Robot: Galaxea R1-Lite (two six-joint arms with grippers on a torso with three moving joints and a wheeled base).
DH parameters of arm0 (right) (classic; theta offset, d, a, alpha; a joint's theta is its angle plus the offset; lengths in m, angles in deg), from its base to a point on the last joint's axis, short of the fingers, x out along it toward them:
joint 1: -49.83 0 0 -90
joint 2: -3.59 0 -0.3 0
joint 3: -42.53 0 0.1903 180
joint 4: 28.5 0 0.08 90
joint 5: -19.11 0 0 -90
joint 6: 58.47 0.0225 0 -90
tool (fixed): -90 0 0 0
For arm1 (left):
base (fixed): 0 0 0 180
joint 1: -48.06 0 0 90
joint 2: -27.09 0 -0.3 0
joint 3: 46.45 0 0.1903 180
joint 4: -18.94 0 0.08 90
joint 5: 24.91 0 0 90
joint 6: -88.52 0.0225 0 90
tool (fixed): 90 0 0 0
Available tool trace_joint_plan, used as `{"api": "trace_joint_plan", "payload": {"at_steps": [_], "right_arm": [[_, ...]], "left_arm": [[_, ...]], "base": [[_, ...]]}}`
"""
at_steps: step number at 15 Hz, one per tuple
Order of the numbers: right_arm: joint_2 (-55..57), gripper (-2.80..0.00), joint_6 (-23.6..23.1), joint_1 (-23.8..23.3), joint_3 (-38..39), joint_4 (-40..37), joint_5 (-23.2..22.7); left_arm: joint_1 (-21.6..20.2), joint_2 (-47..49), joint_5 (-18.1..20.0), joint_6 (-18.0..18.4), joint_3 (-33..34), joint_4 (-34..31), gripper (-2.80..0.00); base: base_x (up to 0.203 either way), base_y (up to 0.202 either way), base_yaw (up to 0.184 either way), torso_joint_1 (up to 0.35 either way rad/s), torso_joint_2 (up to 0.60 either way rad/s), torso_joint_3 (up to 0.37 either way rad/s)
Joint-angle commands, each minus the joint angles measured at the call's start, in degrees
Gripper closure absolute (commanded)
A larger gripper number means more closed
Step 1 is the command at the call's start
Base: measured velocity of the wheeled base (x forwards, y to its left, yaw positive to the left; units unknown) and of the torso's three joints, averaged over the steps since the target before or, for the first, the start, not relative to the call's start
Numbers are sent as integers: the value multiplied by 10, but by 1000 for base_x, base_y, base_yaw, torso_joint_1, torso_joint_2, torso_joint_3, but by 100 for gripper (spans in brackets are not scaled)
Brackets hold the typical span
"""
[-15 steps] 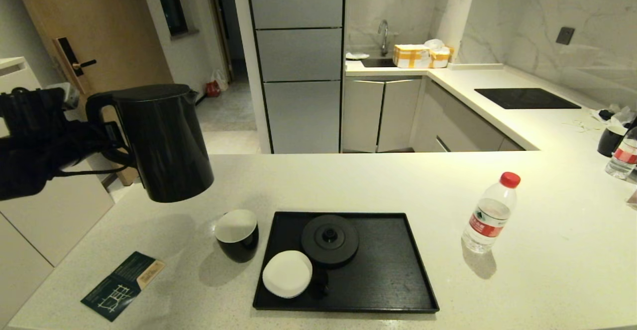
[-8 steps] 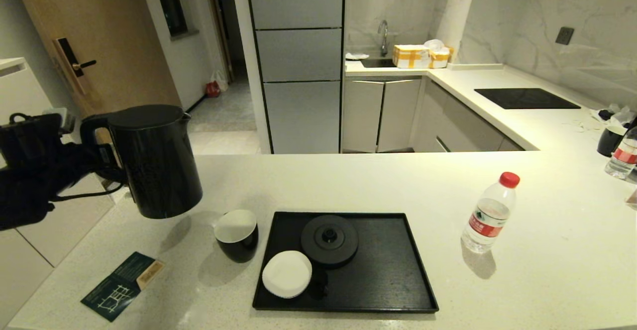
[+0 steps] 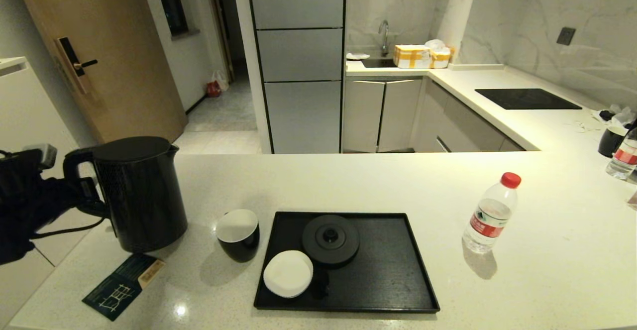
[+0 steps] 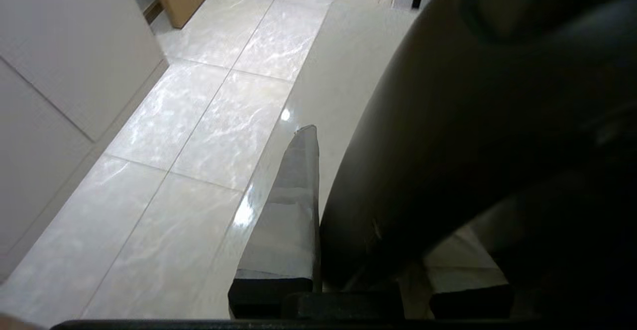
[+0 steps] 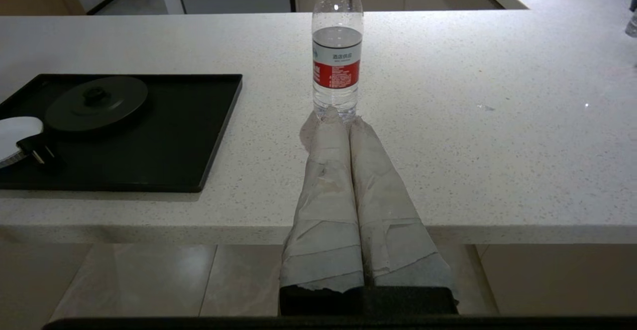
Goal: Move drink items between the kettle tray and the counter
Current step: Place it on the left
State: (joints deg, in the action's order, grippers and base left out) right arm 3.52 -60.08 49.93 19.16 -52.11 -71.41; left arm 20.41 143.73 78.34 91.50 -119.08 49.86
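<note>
The left pincer [image 3: 82, 195] grips the handle of the black kettle [image 3: 139, 195], which sits at its 3 o'clock in the head view, upright at the counter's [image 3: 348, 185] left end. Whether the kettle's base touches the counter or hangs just above it cannot be told; its bottom edge overlaps the corner of a dark green card [image 3: 122, 285] lying at its 6 o'clock. The arm behind the pincer is cut off by the left edge of the view. In the left wrist view the kettle's dark body [image 4: 448, 146] fills roughly the right half of the picture, so only one taped finger [image 4: 293, 205] shows in full beside it.

The black cup [image 3: 238, 234] stands on the counter at 3 o'clock of the kettle, just beside the tray's [image 3: 388, 280] left rim. On the tray lie the round kettle base [image 3: 330, 238] and a white saucer [image 3: 287, 273]. The water bottle [image 3: 490, 215] stands on the counter at 3 o'clock of the tray, well apart.

The right pincer [image 5: 343, 121] is clenched with nothing in it, off the counter's near edge, pointing at the bottle [image 5: 337, 51].
</note>
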Motion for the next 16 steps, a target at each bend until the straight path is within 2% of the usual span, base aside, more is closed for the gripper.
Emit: {"api": "trace_joint_plan", "payload": {"at_steps": [1,2,6,10,16], "right_arm": [[1,0,-1,0,0,0,0],[1,0,-1,0,0,0,0],[1,0,-1,0,0,0,0],[1,0,-1,0,0,0,-1],[1,0,-1,0,0,0,-1]], "left_arm": [[-14,2,6,9,49,48,0],[-19,10,7,16,65,77,0],[-20,50,7,23,84,121,0],[-21,103,8,36,123,203,0],[-21,90,9,39,120,167,0]], "base": [[0,0,0,0,0,0],[0,0,0,0,0,0],[0,0,0,0,0,0],[0,0,0,0,0,0],[0,0,0,0,0,0]]}}
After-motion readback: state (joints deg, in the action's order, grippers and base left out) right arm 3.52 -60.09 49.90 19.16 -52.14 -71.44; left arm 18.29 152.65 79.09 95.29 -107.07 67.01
